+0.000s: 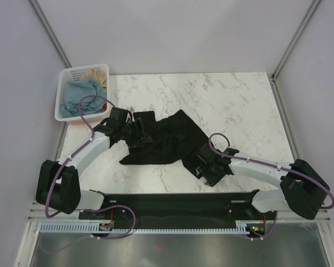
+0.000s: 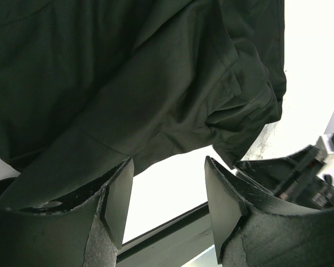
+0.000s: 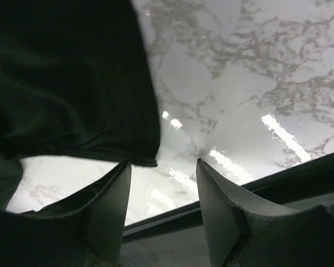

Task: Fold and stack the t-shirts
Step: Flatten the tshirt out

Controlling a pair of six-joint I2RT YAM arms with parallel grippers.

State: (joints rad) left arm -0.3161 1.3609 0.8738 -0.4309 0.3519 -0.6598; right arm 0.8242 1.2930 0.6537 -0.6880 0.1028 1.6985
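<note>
While left hand (image 2: 167, 167), right hand (image 3: 162, 167) gape empty, black t-shirt (image 1: 167, 142) lies crumpled, long axis left-right.

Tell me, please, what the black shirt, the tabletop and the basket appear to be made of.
Black shirt: soft matte fabric, likely cotton, going by its limp folds and creases. Tabletop: glossy white surface with grey marble veining and light reflections; stone or laminate, cannot tell. Basket: white rigid plastic, judging by its moulded slotted walls.

T-shirt (image 1: 172, 139) on table (image 1: 228, 100); basket (image 1: 60, 103) behind, left
</note>
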